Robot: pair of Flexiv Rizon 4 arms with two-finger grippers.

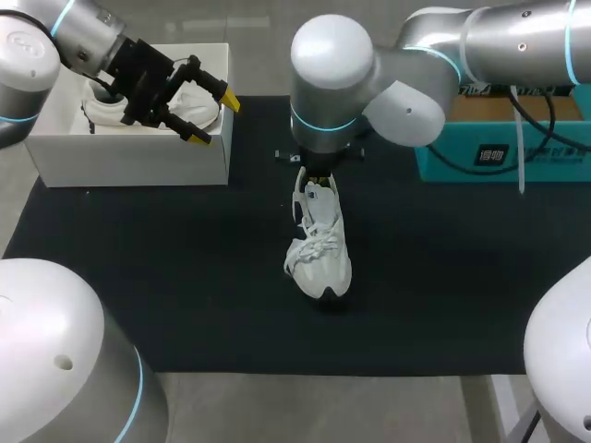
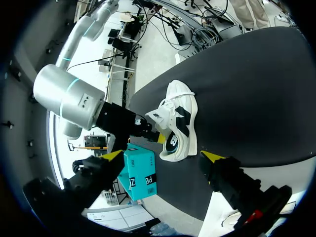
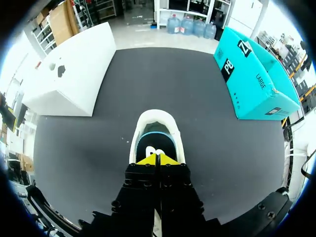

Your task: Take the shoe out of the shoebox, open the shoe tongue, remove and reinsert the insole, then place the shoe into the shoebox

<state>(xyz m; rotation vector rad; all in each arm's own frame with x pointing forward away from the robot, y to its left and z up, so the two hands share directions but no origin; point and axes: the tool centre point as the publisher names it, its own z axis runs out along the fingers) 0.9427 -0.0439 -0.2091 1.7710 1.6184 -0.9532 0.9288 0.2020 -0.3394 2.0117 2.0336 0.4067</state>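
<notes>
While the shoe (image 1: 319, 245) lies out on the mat (image 1: 185, 277), well apart from the box (image 1: 129, 161), right claw (image 3: 157, 159) sits tips together at its heel opening; insole grip unclear. Left claw (image 1: 213, 119) gapes empty over box. Insole work and reboxing likely left.

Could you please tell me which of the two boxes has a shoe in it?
The white box at the left, beneath the left claw; a white shoe lies inside. The teal box at the right shows none.
</notes>
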